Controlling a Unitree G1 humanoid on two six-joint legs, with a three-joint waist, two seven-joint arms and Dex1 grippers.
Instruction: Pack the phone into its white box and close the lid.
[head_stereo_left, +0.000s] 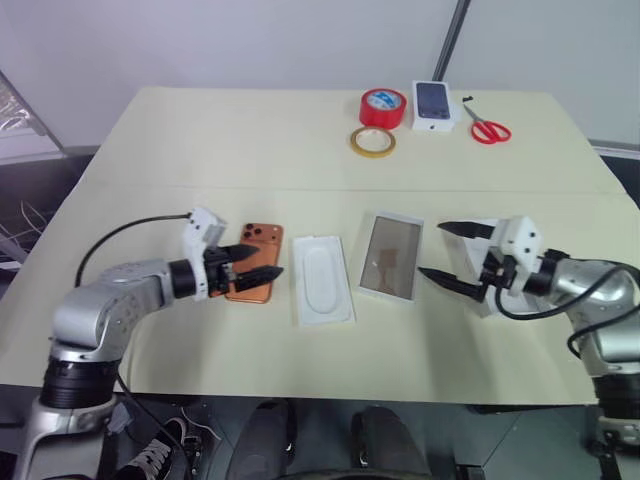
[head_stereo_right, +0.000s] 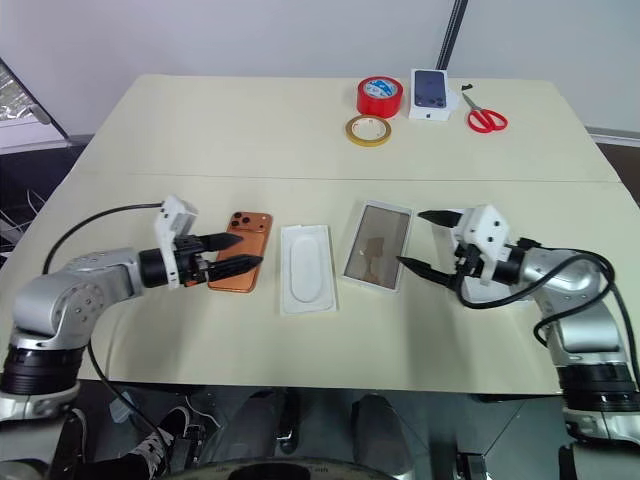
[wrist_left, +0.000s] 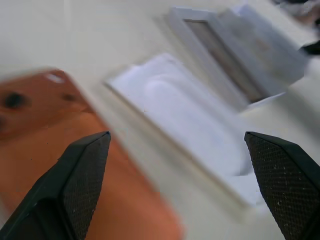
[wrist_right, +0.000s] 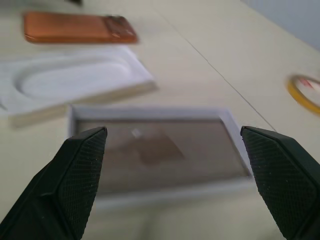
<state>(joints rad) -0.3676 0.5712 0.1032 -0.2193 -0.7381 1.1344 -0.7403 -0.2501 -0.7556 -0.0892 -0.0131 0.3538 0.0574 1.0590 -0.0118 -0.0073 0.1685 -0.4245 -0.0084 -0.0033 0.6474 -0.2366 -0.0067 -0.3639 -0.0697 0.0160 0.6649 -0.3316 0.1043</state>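
- The left gripper hangs low over the near end of the phone, its 2 black fingers spread apart with nothing between them. In the left wrist view the phone's orange back lies under the finger on that side, and I cannot tell whether it touches.
- The phone lies flat, back up, on the cream table, camera cluster at its far end. It is the leftmost of 3 flat pieces in a row.
- Just beside it to the right sits the white box, a shallow tray with its moulded insert and oval recess facing up, empty.
- Next comes the lid, open side up and showing a brownish inner face, a little apart from the tray.
- The right gripper hovers just beside the lid's right edge, its 2 fingers wide apart and empty, pointing toward the lid.
- Far back stand a red tape roll, a yellow tape ring, a small white box with a phone picture and red scissors, all well apart from the work.
- Judgement: packing has not started; this looks like the approach to the first pick. The next move calls for the left fingers to leave the phone on the table, nearly close, and go to the tray.
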